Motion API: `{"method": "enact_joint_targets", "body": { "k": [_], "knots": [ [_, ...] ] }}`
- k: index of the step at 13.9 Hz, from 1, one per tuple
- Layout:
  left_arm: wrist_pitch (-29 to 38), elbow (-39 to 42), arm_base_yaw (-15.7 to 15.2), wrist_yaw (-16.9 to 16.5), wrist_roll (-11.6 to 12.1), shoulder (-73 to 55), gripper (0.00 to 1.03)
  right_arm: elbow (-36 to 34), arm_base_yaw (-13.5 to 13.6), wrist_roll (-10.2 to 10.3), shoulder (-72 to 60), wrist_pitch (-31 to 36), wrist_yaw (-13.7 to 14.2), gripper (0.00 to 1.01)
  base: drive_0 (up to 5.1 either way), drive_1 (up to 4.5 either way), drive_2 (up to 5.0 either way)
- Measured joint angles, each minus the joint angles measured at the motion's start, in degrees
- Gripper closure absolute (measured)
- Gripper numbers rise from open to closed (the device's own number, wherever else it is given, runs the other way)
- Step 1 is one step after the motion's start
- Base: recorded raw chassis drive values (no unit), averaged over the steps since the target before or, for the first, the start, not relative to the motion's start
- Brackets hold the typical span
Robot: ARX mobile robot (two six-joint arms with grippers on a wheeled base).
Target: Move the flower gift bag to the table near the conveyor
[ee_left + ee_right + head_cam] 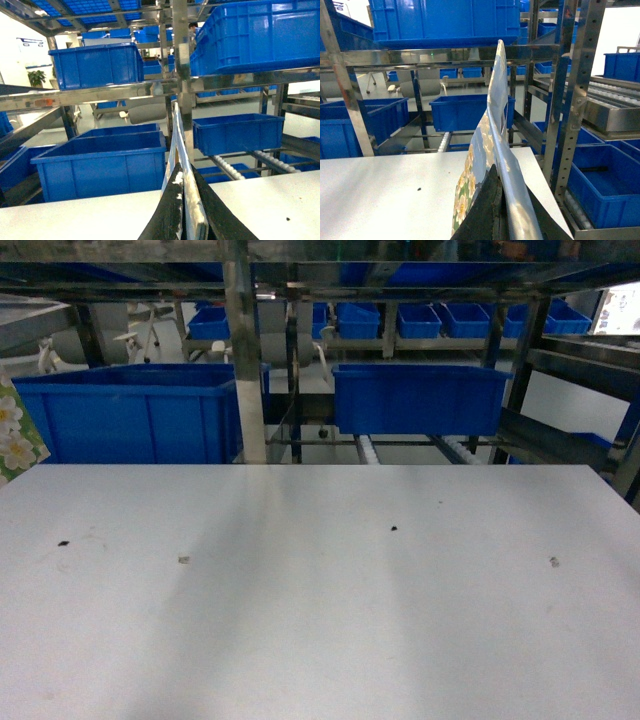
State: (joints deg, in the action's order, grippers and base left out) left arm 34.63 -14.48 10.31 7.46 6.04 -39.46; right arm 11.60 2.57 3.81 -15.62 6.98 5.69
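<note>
Both black grippers, left (184,210) and right (498,210), are clenched on the glossy flower-printed gift bag (487,160), apparently above the matte white-grey table (320,620).

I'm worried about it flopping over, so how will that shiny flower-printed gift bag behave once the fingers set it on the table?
The glossy flower-printed gift bag looks thin and flat, and its pinched edge curves, so it is probably light and floppy. Its sheen suggests a slippery surface. Set upright on the matte white tabletop, it would likely tip or sag rather than stand.
</note>
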Motion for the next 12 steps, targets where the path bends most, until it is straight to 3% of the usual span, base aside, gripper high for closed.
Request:
{"method": "enact_joint_targets", "body": {
  "k": [7, 12],
  "knots": [
    [-0.07, 0.0, 0.0, -0.02, 0.02, 0.09, 1.01, 0.02, 0.0, 0.0, -0.02, 0.07, 0.0, 0.99, -4.1, 4.49, -0.2],
    [-0.35, 0.0, -0.09, 0.2, 0.02, -0.09, 1.01, 0.0, 0.0, 0.0, -0.02, 0.0, -0.22, 0.99, 0.0, 0.0, 0.0]
  ]
}}
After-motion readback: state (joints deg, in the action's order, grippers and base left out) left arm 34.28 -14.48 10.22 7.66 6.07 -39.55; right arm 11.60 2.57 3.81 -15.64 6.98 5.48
